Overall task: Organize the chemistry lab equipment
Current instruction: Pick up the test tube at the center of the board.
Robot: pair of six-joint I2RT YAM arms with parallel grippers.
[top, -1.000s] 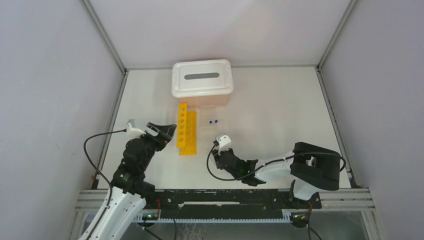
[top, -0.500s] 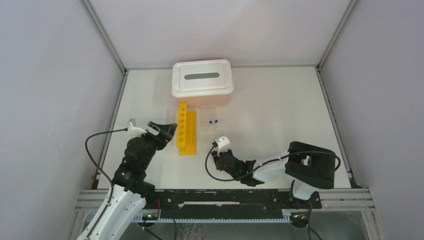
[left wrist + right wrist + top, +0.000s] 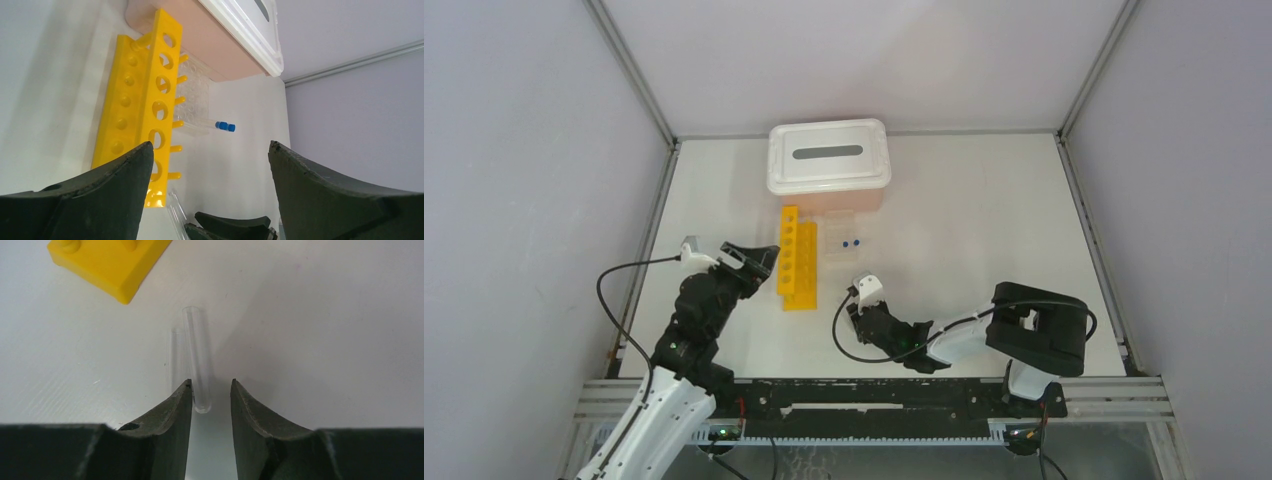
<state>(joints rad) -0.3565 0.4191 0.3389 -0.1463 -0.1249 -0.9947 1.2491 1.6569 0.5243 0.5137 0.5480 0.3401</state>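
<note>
Overhead, the yellow rack is seen lying beside the clear rack, in front of the bin. The left gripper is held just left of it, and the right gripper is near its near end.

From the left wrist, the fingers are seen spread wide, with nothing held. Two blue-capped tubes stand in the clear rack.

From the right wrist, only a narrow gap is left between the fingers. The end of a glass tube, lying on the table, is found between them, not clamped.
</note>
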